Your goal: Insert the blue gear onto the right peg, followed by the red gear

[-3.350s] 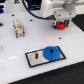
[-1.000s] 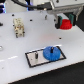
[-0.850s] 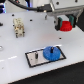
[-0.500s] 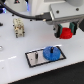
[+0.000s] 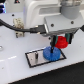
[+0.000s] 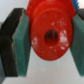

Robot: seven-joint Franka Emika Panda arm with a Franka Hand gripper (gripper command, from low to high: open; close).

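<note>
The blue gear lies flat on the exterior view's right end of the pale, dark-edged base plate, seated around a peg. A thin peg stands bare toward the plate's other end. My gripper is shut on the red gear, holding it just above the blue gear, toward the exterior view's right of it. In the wrist view the red gear with its centre hole fills the gap between the teal pads of the gripper.
The arm's white body and a black cable hang over the back of the white table. A small pale object stands at the back on the exterior view's left.
The gripper has come down with the red gear, from high at the back to close over the blue gear. The blue gear and plate have not moved.
</note>
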